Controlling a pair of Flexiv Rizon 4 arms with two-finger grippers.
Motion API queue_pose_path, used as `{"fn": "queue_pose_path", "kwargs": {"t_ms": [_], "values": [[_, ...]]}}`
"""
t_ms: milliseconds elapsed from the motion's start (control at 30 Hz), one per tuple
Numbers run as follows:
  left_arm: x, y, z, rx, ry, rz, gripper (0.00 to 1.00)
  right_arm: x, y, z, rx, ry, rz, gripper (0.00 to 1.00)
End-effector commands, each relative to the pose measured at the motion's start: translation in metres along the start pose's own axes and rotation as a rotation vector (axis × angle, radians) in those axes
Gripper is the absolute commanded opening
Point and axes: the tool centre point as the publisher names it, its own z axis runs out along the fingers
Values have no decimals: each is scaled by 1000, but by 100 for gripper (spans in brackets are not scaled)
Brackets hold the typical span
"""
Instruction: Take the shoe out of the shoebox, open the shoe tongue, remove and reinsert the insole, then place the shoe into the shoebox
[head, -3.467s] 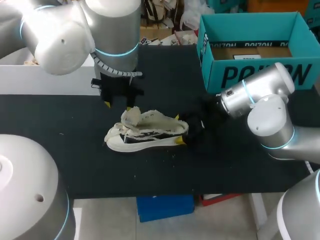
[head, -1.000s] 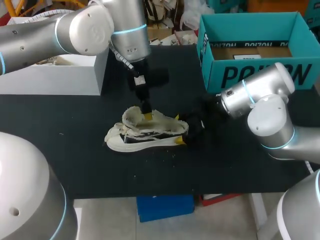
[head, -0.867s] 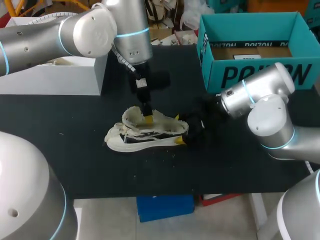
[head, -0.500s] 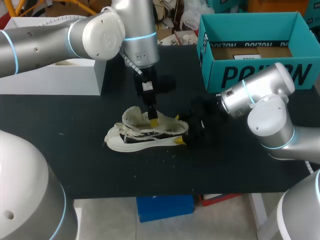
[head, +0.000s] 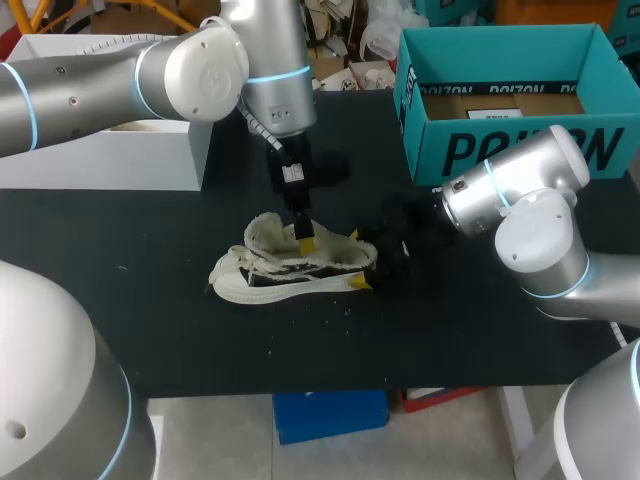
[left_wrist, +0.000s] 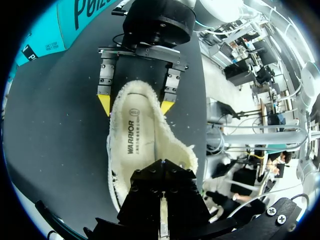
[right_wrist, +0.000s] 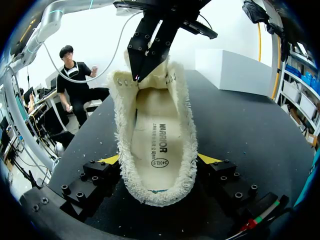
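A cream fleece-lined shoe (head: 290, 265) lies on its sole in the middle of the black table, toe to the left. My right gripper (head: 357, 260) holds its heel, one yellow tip on each side of the fluffy collar (right_wrist: 159, 192). The printed insole (right_wrist: 157, 135) lies inside the shoe. My left gripper (head: 306, 240) comes down from above, fingers shut, with its tip in the shoe's mouth near the tongue and eyelets (right_wrist: 138, 76). In the left wrist view the shoe (left_wrist: 145, 145) runs from the left gripper (left_wrist: 161, 170) to the right gripper (left_wrist: 135, 105).
The open teal shoebox (head: 500, 145) stands at the back right, behind my right arm. A white box (head: 110, 155) sits at the back left. The black tabletop (head: 180, 330) in front of the shoe is bare.
My left arm has swung right and lowered its shut gripper into the shoe's opening. The right gripper and the shoe have stayed put.
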Motion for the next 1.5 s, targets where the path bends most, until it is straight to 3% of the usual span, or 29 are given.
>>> {"fn": "queue_pose_path", "kwargs": {"t_ms": [33, 200, 567, 1167, 1500], "values": [[0, 0, 1, 0, -5, 6, 0, -2, -3, 2, 3, -1, 2, 0], [0, -1, 6, -59, -59, -28, 0, -2, -3, 2, 3, -1, 2, 0], [-1, 6, 24, -106, -95, -62, 0, -2, -3, 2, 3, -1, 2, 0], [-7, 9, 55, -94, -60, -89, 0, -2, -3, 2, 3, -1, 2, 0], [-8, 14, 63, -26, -103, -141, 0, -2, -3, 2, 3, -1, 2, 0]]}}
